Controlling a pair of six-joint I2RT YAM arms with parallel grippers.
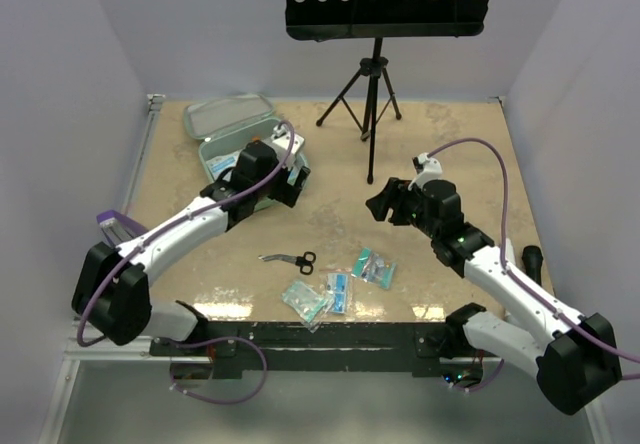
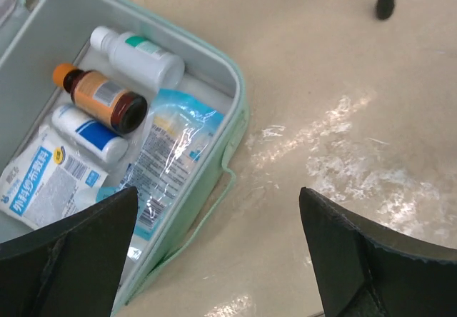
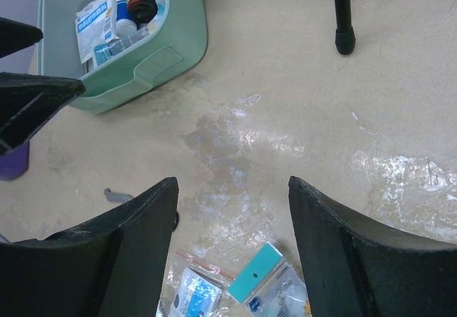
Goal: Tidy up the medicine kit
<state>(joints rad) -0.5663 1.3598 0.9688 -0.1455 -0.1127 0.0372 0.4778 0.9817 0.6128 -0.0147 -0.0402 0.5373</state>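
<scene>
Medicine kit (image 1: 222,148) open at the far left of the table, both grippers empty

The mint-green case stands on the far left part of the table (image 1: 450,154), with its lid (image 1: 228,116) turned back behind it. The left wrist view looks into the case. Inside lie a white bottle (image 2: 139,56) with a green label, a brown bottle (image 2: 103,99) with an orange cap, and a small white and blue tube (image 2: 89,133). Beside them are a clear packet (image 2: 168,156) with blue print and a white packet (image 2: 46,185) with blue print.

The left gripper (image 1: 288,172) hangs above the right side of the case. Its jaws stand wide apart and nothing is between them.

The right gripper (image 1: 385,204) is over the middle right of the table, well apart from the case. Its jaws are also spread and they hold nothing.

Near the front edge, between the two arms, lie scissors (image 1: 292,260) with black handles and three small plastic packets: one (image 1: 305,302) nearest the edge, one (image 1: 340,289) beside it, and one (image 1: 375,266) further right.

A black music stand (image 1: 372,84) on a tripod stands at the back of the table. A purple holder (image 1: 115,222) lies at the left edge, partly hidden by the left arm.
</scene>
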